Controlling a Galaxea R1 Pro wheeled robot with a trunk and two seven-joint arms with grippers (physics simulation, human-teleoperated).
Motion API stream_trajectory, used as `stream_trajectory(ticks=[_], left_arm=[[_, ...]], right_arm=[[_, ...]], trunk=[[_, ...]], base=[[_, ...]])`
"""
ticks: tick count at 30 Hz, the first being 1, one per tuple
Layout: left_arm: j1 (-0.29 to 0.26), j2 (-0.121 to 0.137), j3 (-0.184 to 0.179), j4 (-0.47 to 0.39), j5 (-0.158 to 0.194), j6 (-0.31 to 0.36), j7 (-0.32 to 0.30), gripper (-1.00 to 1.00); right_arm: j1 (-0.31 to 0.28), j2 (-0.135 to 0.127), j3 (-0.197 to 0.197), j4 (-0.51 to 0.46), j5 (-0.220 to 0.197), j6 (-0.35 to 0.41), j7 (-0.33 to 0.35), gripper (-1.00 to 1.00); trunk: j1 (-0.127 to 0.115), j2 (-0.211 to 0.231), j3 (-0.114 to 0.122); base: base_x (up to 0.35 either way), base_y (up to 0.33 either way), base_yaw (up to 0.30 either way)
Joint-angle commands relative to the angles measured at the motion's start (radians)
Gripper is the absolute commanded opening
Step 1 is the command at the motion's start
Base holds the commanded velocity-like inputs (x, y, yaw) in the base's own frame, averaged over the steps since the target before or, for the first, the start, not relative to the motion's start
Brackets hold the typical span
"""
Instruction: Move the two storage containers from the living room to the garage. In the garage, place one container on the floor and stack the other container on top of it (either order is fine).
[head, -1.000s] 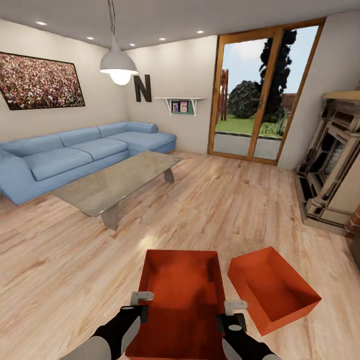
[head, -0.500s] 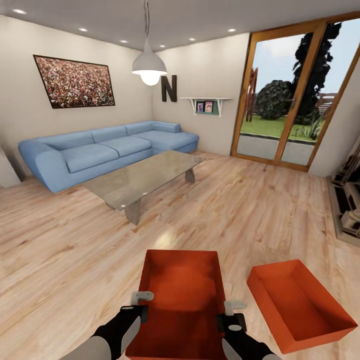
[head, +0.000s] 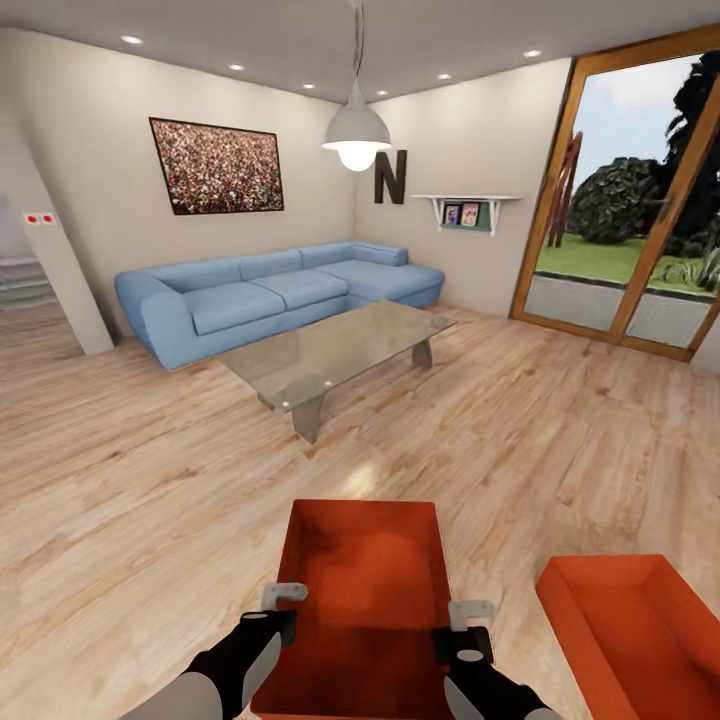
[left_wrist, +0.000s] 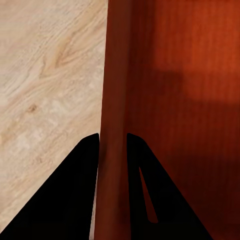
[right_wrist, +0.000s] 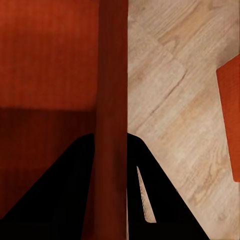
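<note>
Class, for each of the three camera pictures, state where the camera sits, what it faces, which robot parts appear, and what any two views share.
Head view: on the robot's head, facing forward and down; left gripper and right gripper clamp the held orange-red ribbed bin.
Left wrist view: by the left gripper, facing along its fingers astride a bin wall.
Right wrist view: by the right gripper, astride the opposite wall.
Shared: that bin, the light wood plank floor, and the second orange-red bin.
</note>
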Motion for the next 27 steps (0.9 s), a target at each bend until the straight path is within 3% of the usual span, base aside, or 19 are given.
stream_trajectory(ticks=[1,27], left_arm=[[-0.001,0.005,-0.003,-0.006,-0.028,0.009,0.014,-1.00],[-0.001,0.005,-0.003,-0.006,-0.027,0.009,0.014,-1.00]], right_arm=[[-0.001,-0.001,-0.001,0.013,-0.021,0.000,-0.010,-1.00],[-0.001,-0.001,-0.001,0.013,-0.021,-0.002,-0.010,-1.00]], trunk=[[0.000,0.000,-0.001],[0.000,0.000,-0.001]], base=[[0.000,0.000,0.300],[0.000,0.000,0.300]])
